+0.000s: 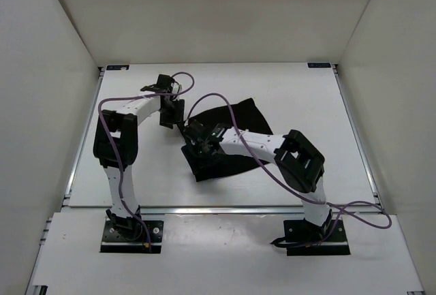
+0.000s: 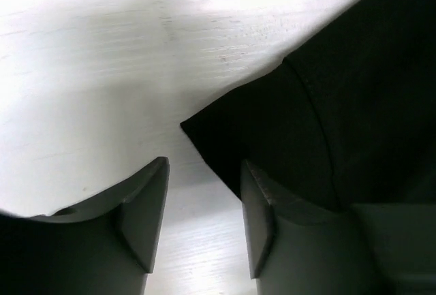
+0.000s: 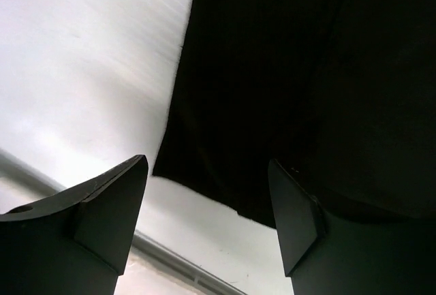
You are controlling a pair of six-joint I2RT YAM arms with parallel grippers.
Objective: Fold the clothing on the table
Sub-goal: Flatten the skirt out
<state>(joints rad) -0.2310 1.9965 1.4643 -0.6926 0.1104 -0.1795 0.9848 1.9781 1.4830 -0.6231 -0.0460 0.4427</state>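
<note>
Clothing (image 1: 248,114) half folded, I reckon.
My left gripper (image 2: 204,172) and right gripper (image 3: 208,172) both hang partly open and empty; another fold to go.

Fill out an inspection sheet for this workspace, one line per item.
Surface: white table, flat, with metal rails along its edges.
Job's things: black clothing lies near the middle, flat, partly under the right arm.
Clutter: nothing seen.
Hands: left hand is open at a corner of the clothing; right hand is open over the clothing's edge. Neither holds anything.
Cables: purple cables run along both arms; one arcs above the clothing, and one loops beside the right base.
Surroundings: white walls enclose the table.
</note>
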